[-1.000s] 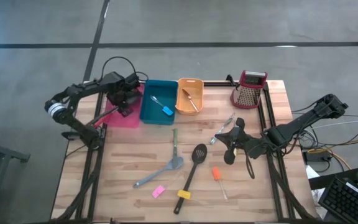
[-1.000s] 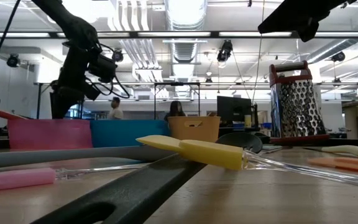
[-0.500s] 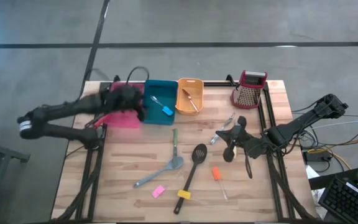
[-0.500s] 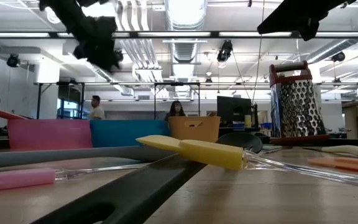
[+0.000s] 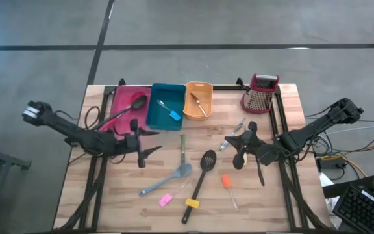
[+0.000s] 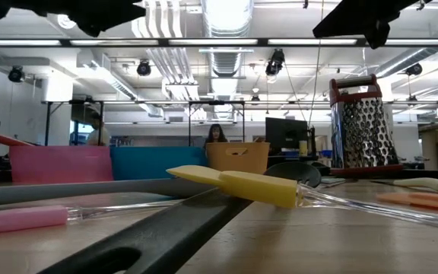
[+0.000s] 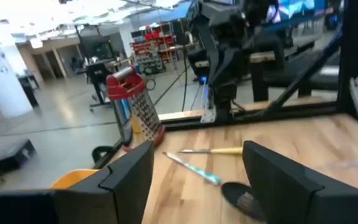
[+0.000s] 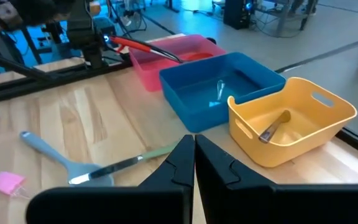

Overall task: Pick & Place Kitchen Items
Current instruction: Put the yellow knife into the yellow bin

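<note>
**A:** Where are the claws?

**B:** The left claw (image 5: 139, 144) hovers over the worktop (image 5: 109, 188) just in front of the pink bin (image 5: 119, 123), fingers apart, gripping nothing. The right claw (image 5: 244, 144) hangs by the right edge, fingers pressed together and empty.

**A:** What lies nearest the left one?

**B:** The grey spatula (image 5: 167, 179) — likely light, stiff along the handle, floppy at the blade. I'd take it mid-handle. Beside it lies a slim tool with a green handle (image 5: 182, 148), thin and apt to roll.

**A:** And farther out?

**B:** The black slotted spoon (image 5: 202, 171), rigid plastic by the look of it; the neck under the head seems the safest hold. Then one pink-headed tool (image 5: 165, 200), one yellow (image 5: 191, 203), one orange (image 5: 226, 181) — their clear shafts look slippery, but those are the handles.

**A:** The count?

**B:** Six loose in the middle, plus two or so thin pieces by the right claw — hard to tell. Three bins: pink holds a red spoon (image 5: 125, 110), the blue bin (image 5: 164, 106) a blue-handled tool, the orange bin (image 5: 198, 101) one more. One grater (image 5: 260, 93).
</note>
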Controlling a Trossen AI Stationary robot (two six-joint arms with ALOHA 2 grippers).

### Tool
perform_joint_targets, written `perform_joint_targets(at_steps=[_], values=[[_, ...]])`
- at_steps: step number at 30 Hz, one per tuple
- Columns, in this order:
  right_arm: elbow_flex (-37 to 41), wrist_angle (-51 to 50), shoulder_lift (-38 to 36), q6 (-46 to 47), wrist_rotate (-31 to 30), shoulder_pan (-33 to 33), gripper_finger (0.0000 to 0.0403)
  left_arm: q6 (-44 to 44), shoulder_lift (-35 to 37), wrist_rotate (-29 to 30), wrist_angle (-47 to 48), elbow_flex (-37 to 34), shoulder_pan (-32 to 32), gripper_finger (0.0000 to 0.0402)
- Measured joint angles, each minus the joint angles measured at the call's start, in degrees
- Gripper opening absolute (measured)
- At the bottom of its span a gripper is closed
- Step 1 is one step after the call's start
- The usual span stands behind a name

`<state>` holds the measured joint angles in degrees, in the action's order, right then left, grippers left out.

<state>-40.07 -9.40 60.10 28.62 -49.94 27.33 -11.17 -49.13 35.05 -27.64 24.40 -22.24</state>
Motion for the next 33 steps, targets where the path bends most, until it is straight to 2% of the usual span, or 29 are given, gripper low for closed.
perform_joint_targets(at_steps=[11,18,27,30,33], values=[[0.0,1.4,0.0,0.0,2.4,0.2,0.0009,2.9,-4.5,0.4,3.5,-0.7,3.7,0.0249],[0.0,1.4,0.0,0.6,2.5,0.2,0.0009,5.9,-9.2,0.0,5.2,2.3,7.0,0.0248],[0.0,0.4,0.0,0.7,2.3,0.2,0.0009,4.0,-17.6,-1.1,12.8,7.9,8.3,0.0248],[0.0,-1.5,0.0,3.6,1.2,0.2,0.0008,4.4,-19.0,-1.1,16.7,9.9,8.3,0.0248],[0.0,-6.8,0.0,12.3,0.4,0.1,0.0008,4.9,-19.5,-0.8,18.2,11.0,8.3,0.0248]])
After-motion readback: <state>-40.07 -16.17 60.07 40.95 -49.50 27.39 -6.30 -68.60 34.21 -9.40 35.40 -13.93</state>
